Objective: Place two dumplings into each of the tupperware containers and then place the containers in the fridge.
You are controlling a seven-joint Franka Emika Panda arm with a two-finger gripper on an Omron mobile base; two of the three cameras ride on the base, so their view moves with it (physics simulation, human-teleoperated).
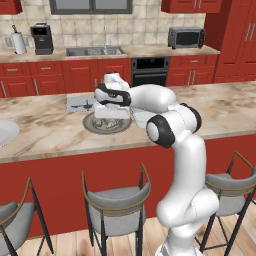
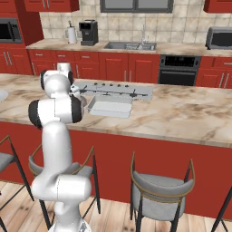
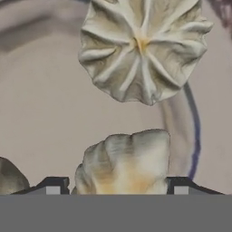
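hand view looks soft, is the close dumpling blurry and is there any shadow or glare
Hand view: the beige pleated dumpling between the fingertips is soft-edged, the round pleated one above sharper; a dim shadow crosses the upper left, no glare. Left base view: the round grey plate is evenly lit.

Simulated home kitchen: red cupboards (image 1: 80, 75), marble island counter (image 1: 225, 107), sink (image 1: 95, 51), oven (image 1: 149, 70), coffee machine (image 2: 88, 32), bar stools (image 1: 117, 205).
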